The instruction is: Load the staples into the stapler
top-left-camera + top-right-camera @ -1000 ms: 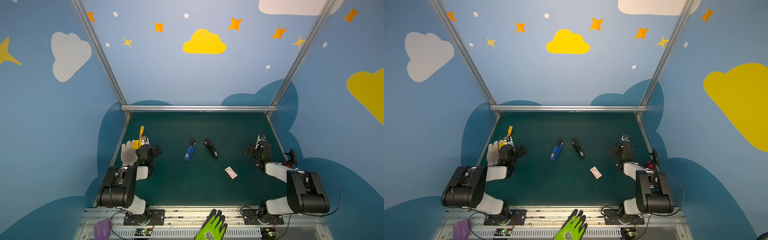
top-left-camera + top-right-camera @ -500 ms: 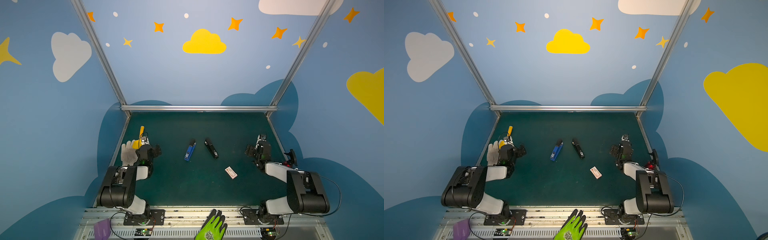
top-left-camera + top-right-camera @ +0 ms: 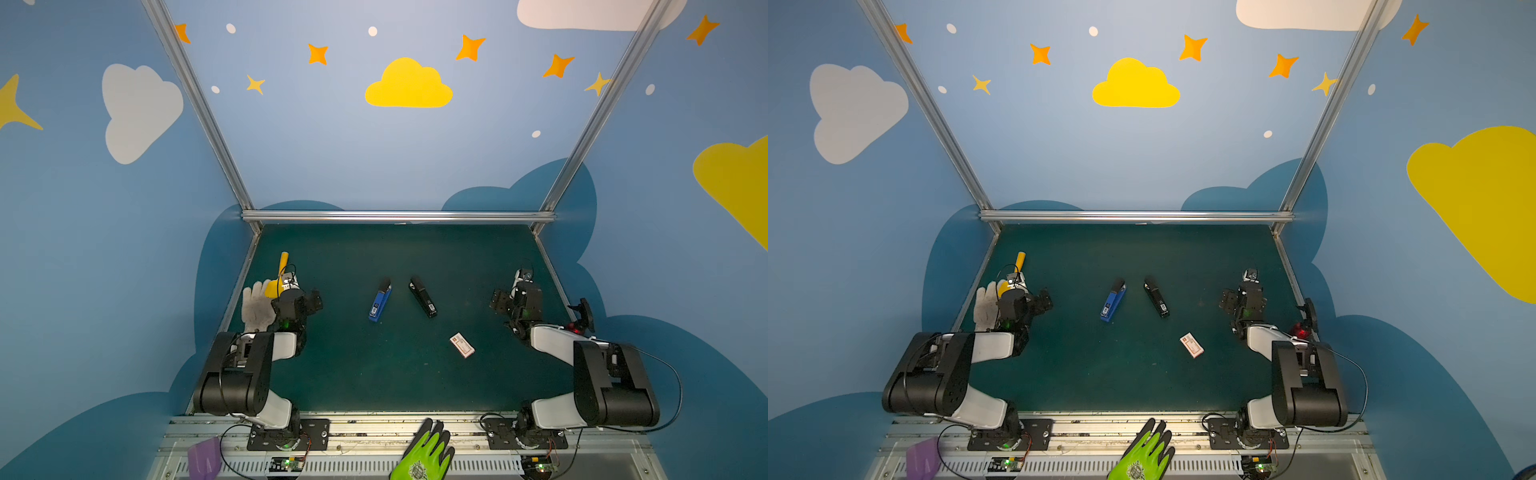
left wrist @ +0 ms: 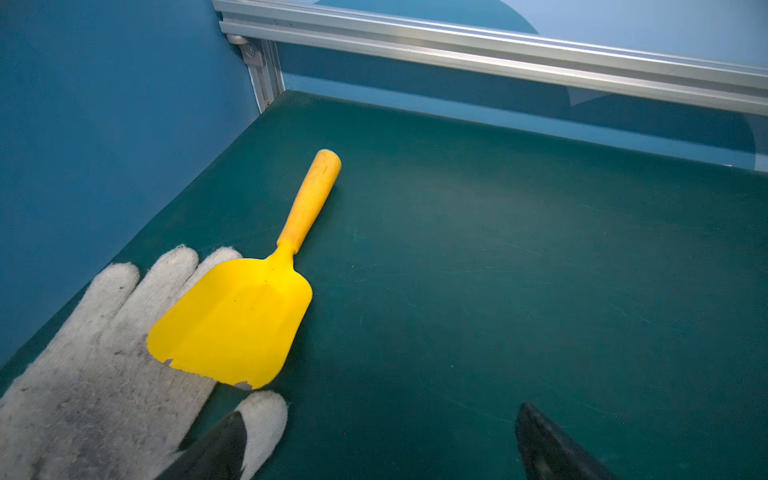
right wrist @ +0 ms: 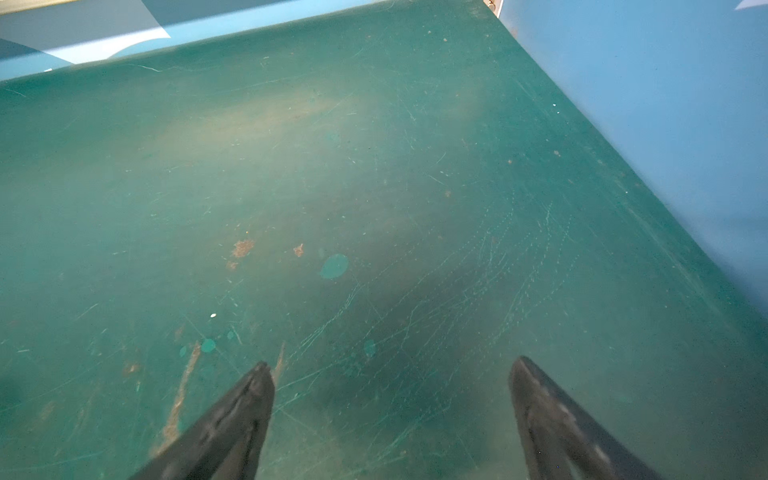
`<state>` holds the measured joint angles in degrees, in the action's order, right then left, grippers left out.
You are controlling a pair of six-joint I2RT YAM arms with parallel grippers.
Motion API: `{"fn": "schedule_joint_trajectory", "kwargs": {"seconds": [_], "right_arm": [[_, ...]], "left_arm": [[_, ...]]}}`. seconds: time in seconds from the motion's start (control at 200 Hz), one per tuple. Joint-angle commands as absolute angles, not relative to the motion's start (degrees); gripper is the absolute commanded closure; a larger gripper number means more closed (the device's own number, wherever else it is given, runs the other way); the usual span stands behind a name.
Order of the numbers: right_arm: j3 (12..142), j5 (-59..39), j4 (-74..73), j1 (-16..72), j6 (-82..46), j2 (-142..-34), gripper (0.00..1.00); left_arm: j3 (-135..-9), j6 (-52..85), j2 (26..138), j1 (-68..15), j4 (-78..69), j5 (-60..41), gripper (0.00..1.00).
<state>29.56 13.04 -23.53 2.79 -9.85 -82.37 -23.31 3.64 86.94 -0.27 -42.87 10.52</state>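
Staying released, left hand (image 4: 382, 413) and right hand (image 5: 390, 365) flank blue stapler (image 3: 380, 300), black stapler (image 3: 422, 297); neither has shifted.

The bench (image 3: 374, 374) carries 2 staplers: 1 blue stapler (image 3: 380, 300) and 1 black stapler (image 3: 423, 297) just right of it. 1 small white box (image 3: 461, 345) with a red mark lies right of the blue stapler, nearer the front. There are 2 gloves: 1 white knit glove (image 3: 255, 305) well left of the blue stapler, and 1 green glove (image 3: 424, 455) on the front rail (image 3: 374, 428). 1 yellow scoop (image 4: 249, 299) lies left of the blue stapler. 1 purple piece (image 3: 203, 457) sits by that rail. There are 2 hands: 1 left hand (image 4: 382, 411) and 1 right hand (image 5: 390, 362).
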Motion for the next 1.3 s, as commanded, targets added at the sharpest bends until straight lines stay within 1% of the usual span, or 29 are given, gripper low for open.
{"fn": "schedule_joint_trajectory", "kwargs": {"seconds": [0.0, 0.506, 0.546, 0.621, 0.701, 0.751, 0.801, 0.831, 0.921, 0.961, 0.966, 0.986, 1.001, 1.016, 1.056, 1.061, 1.066, 1.092, 1.112, 1.152, 1.217, 1.297], "right_arm": [[30.19, 13.67, -23.40, 2.91, -9.94, -81.95, 0.11], [29.73, 14.16, -24.01, 2.97, -9.75, -81.42, 0.11], [29.77, 13.23, -23.21, 3.03, -9.69, -80.68, 0.11], [29.07, 13.61, -23.80, 4.67, -7.92, -79.40, 0.11], [29.13, 17.59, -23.19, 6.91, -4.25, -77.28, 0.11], [31.39, 19.77, -18.38, 7.92, -3.13, -74.43, 0.11], [34.45, 19.38, -11.65, 7.85, -6.24, -71.08, 0.11], [36.21, 18.08, -8.21, 7.46, -8.39, -69.30, 0.11], [39.76, 9.31, -2.03, 5.83, -13.03, -65.30, 0.11], [40.91, 8.57, 1.86, 5.11, -19.36, -64.00, 0.11], [40.93, 8.86, 2.07, 5.11, -21.72, -63.95, 0.11], [40.85, 9.23, 2.62, 4.79, -26.02, -63.75, 0.07], [40.65, 7.79, 2.26, 4.39, -27.73, -63.61, 0.06], [40.44, 6.14, 1.80, 3.98, -28.07, -63.63, 0.07], [39.11, -1.80, -1.88, 2.80, -27.57, -63.95, 0.26], [39.11, -1.80, -1.88, 2.80, -27.57, -63.95, 0.26], [38.91, -3.13, -3.00, 2.74, -26.95, -64.13, 0.30], [38.85, -6.01, -5.16, 2.88, -26.22, -64.68, 0.38], [38.85, -7.94, -5.75, 2.82, -26.11, -65.03, 0.42], [39.00, -10.75, -4.19, 2.87, -26.64, -65.84, 0.46], [42.38, -14.32, 1.93, 3.18, -26.30, -67.48, 0.51], [47.05, -16.32, 9.01, 4.31, -26.28, -70.31, 0.52]], "left_arm": [[-24.13, 3.33, 86.92, -0.24, -42.28, 9.93, 0.00], [-24.32, 4.51, 86.53, 0.12, -42.04, 9.87, 0.00], [-25.78, 5.58, 85.53, 0.16, -38.82, 11.15, 0.00], [-31.07, 4.37, 83.01, 0.11, -27.51, 10.85, 0.00], [-34.33, 4.26, 81.17, -0.27, -21.30, 12.32, 0.00], [-35.59, 4.97, 79.70, -0.56, -19.25, 13.61, 0.00], [-36.92, 6.89, 78.25, -0.53, -17.77, 12.76, 0.00], [-38.12, 10.23, 77.40, -0.49, -16.02, 12.18, 0.00], [-44.11, 24.17, 76.36, -0.22, -5.70, 11.14, 0.00], [-46.57, 28.68, 76.75, 0.32, -1.57, 8.29, 0.00], [-46.84, 29.02, 76.83, 0.42, -1.18, 7.49, 0.00], [-47.82, 30.02, 77.09, 0.71, 0.23, 4.70, 0.00], [-48.47, 30.69, 77.28, 0.86, 1.17, 3.02, 0.00], [-49.04, 31.49, 77.48, 0.92, 2.01, 1.30, 0.00], [-50.02, 33.10, 78.12, 0.86, 3.69, -3.00, 0.00], [-50.06, 33.16, 78.21, 0.87, 3.82, -3.30, 0.00], [-50.17, 33.28, 78.31, 0.88, 3.98, -4.07, 0.00], [-50.43, 33.41, 78.75, 0.85, 4.14, -7.68, 0.02], [-50.37, 33.60, 79.06, 0.80, 4.05, -10.41, 0.05], [-50.51, 34.55, 79.75, 0.22, 4.99, -14.65, 0.10], [-50.28, 36.10, 80.20, -1.31, 7.82, -16.16, 0.15], [-48.42, 36.54, 79.95, -4.28, 8.91, -18.18, 0.19]]}}
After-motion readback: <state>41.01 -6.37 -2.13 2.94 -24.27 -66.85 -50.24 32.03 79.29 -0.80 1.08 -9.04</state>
